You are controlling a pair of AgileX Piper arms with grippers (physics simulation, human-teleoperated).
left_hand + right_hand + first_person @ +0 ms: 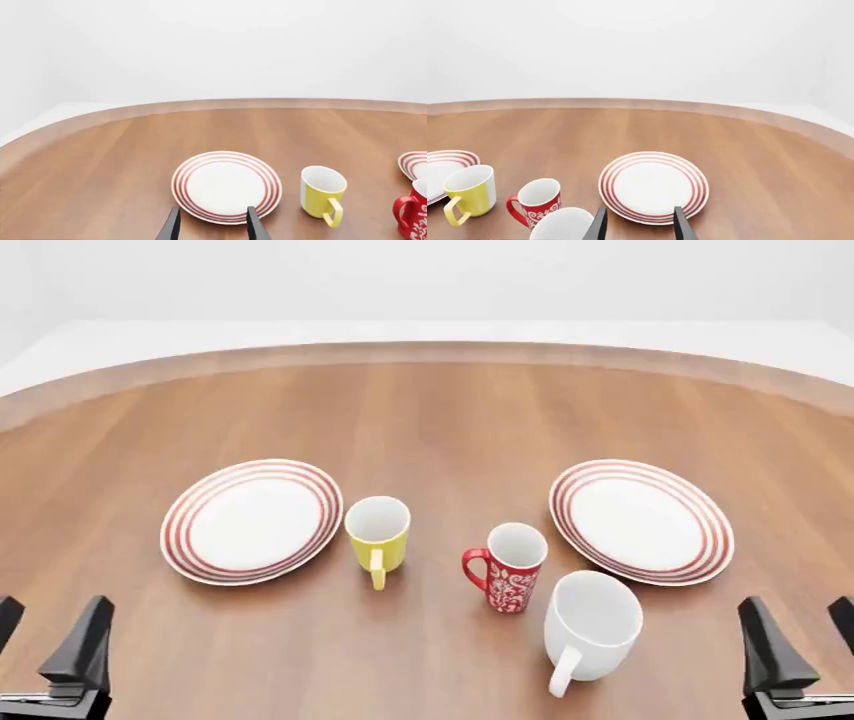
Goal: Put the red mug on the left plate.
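Ahead of the left hand [51, 640], beyond its two dark fingertips, lies the left plate [251, 521], a round white plate ringed with thin red lines, flat on the brown wooden surface [441, 420] and bare. That hand hangs low at the near edge with its fingers spread apart and nothing between them; the left wrist view shows the two tips framing the plate's near rim without touching it. Across from it, the right hand [798, 640] sits at the near edge as well, fingers likewise parted and holding nothing, and ahead of it lies a second plate [642, 521] of the same pattern. So two plates are on the surface, one before each hand, well apart from each other. Between them stand three mugs, all upright. A yellow mug [376, 535] stands just beside the left plate, on the side toward the right hand, its handle turned toward the near edge. The red mug [509, 568], with a white swirling pattern and white inside, stands near the middle, forward of the right hand and off toward the left one, its handle pointing at the yellow mug; it is apart from the left plate. A larger plain white mug [591, 625] stands just beside the red one, nearest the right hand, handle toward the near edge.
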